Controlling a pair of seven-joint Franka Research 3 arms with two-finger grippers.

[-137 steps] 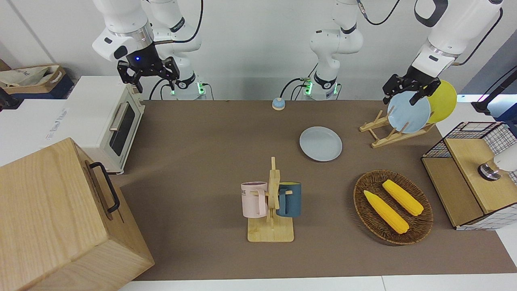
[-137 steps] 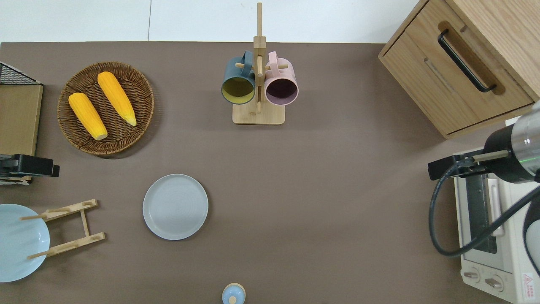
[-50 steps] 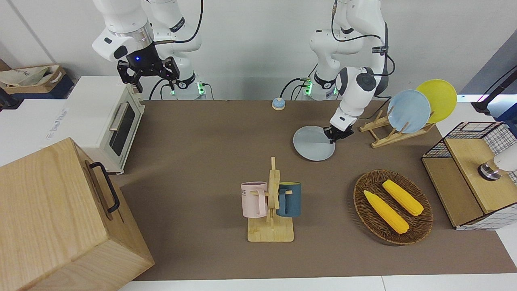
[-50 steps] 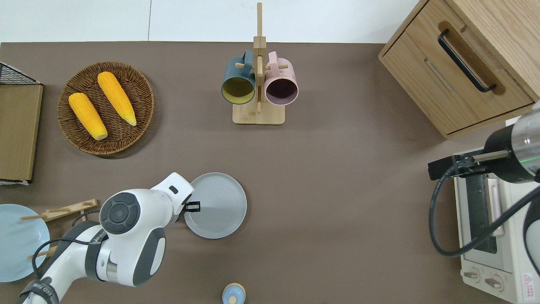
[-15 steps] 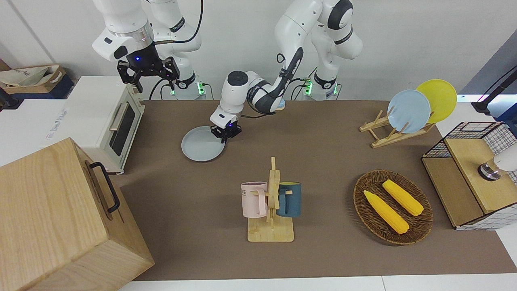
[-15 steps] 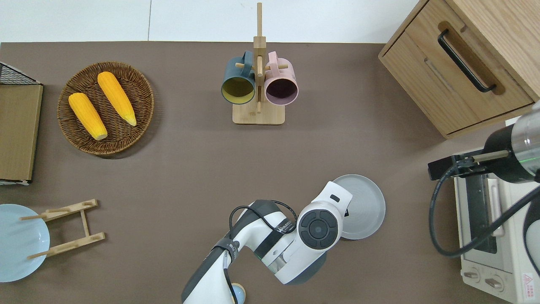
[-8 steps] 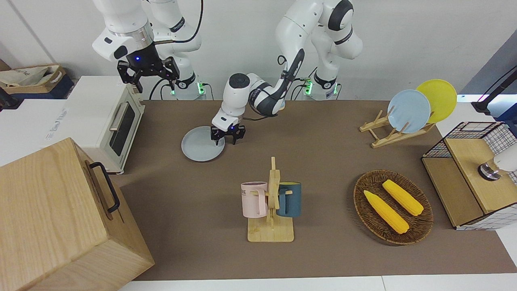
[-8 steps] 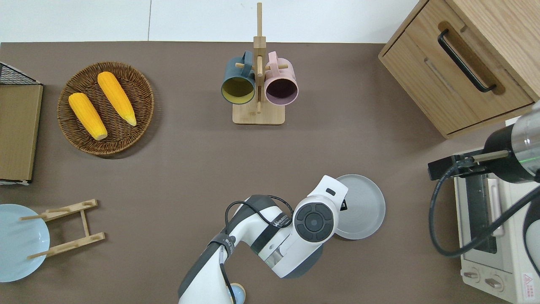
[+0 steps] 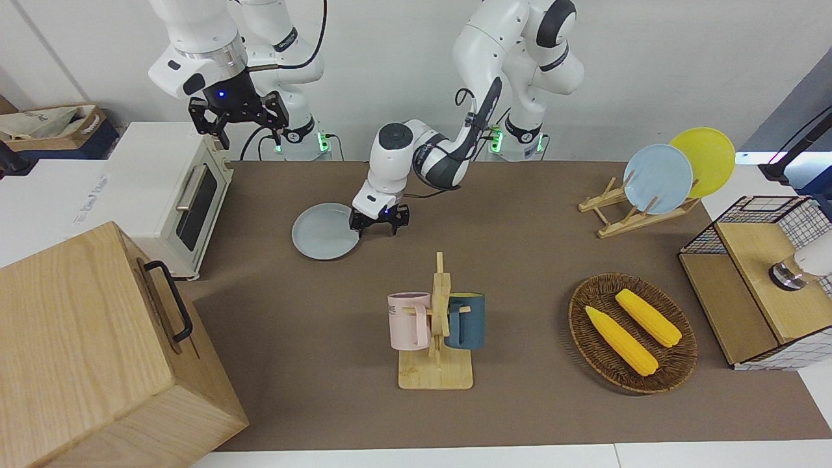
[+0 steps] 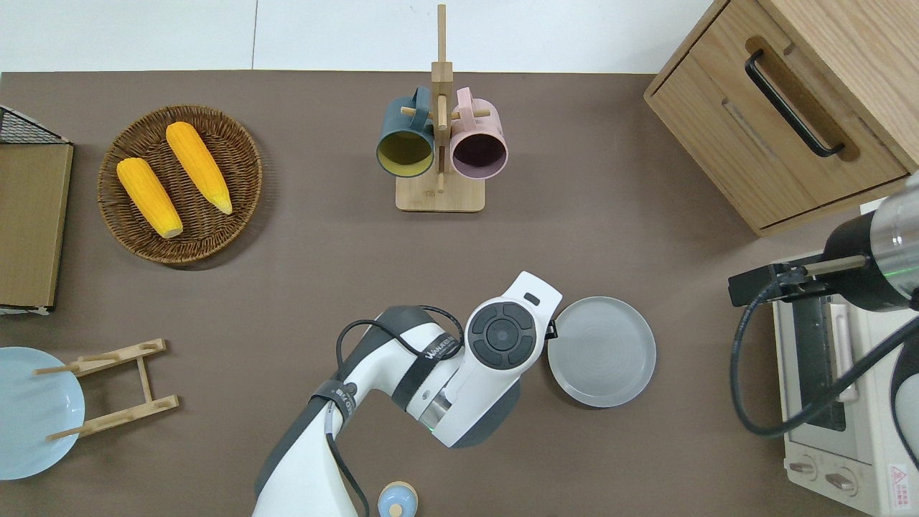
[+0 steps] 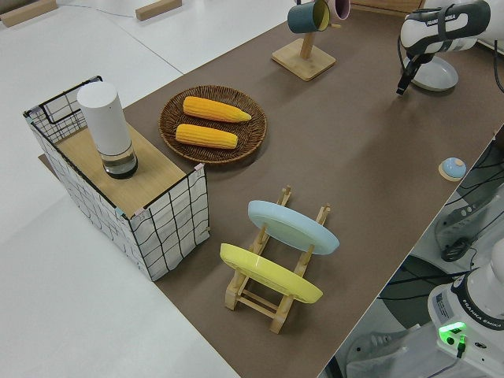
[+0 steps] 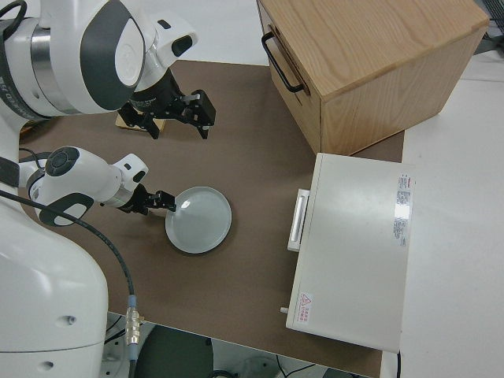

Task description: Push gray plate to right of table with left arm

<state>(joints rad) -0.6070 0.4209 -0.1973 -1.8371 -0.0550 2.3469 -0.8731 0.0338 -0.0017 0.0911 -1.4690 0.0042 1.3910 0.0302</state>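
Observation:
The gray plate point(image 9: 325, 231) point(image 10: 602, 352) point(image 12: 198, 219) lies flat on the brown table point(image 9: 533, 260), toward the right arm's end and a short way from the toaster oven. My left gripper point(image 9: 378, 225) point(image 12: 156, 201) is low over the table just beside the plate's rim, on the side toward the left arm's end. Its fingers are open and hold nothing. The overhead view shows the whole plate, with the white wrist point(image 10: 508, 337) covering the gripper. The right gripper point(image 9: 239, 120) is parked and open.
A white toaster oven point(image 9: 172, 195) and a wooden cabinet point(image 9: 97, 351) fill the right arm's end. A mug rack point(image 9: 437, 325) stands mid-table, farther from the robots. A corn basket point(image 9: 632, 333), a dish rack point(image 9: 640, 208) and a wire box point(image 9: 760, 279) sit at the left arm's end.
The left gripper slid the plate across the table toward the right arm's end. In the last second it opened and drew back off the rim; the plate stayed put.

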